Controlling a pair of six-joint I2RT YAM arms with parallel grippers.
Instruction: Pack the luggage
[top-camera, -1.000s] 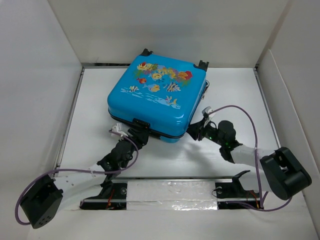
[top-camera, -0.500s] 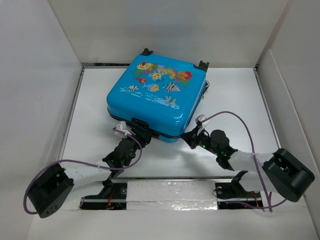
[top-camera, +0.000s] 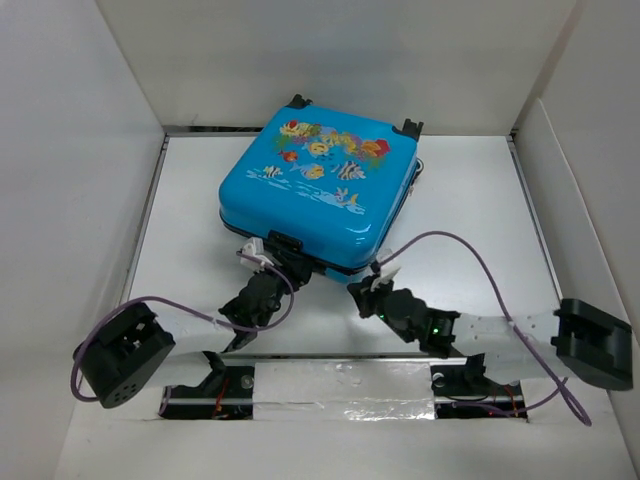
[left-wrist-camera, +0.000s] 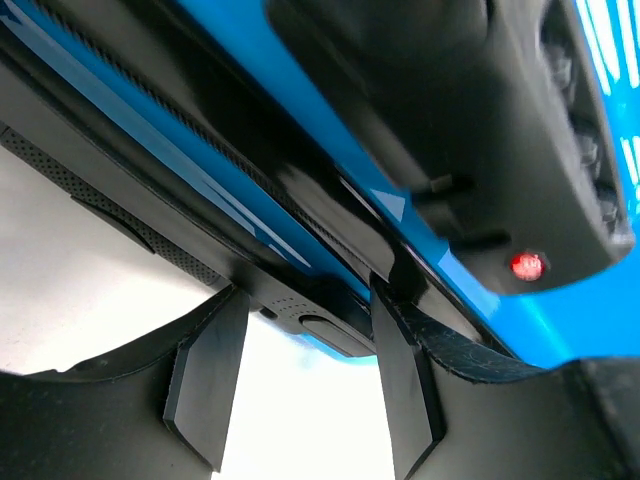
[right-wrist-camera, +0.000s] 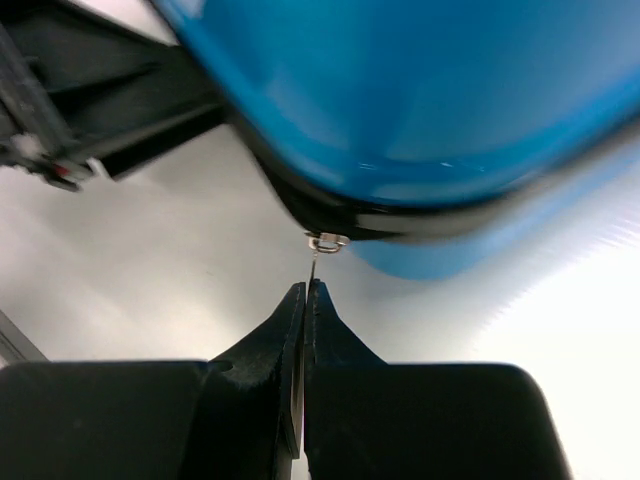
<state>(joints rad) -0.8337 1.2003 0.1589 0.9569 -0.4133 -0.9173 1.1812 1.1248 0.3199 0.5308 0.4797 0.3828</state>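
White table (top-camera: 470, 200), closed blue luggage (top-camera: 320, 195), right fingers (right-wrist-camera: 304, 310) pinching zipper pull (right-wrist-camera: 313, 268), left fingers (left-wrist-camera: 210, 385) spread at its edge

Left arm (top-camera: 180, 335) and right arm (top-camera: 500, 330): black joint housings joined by white-wrapped link segments. A boxy black motor block marks each elbow, at 8 o'clock and 4 o'clock of the overhead view. A thin purple cable (top-camera: 455, 245) loops free along each arm. Small green lights glow on the right wrist. Left gripper (left-wrist-camera: 305, 400) and right gripper (right-wrist-camera: 303, 310): matte black, wedge-shaped fingers.
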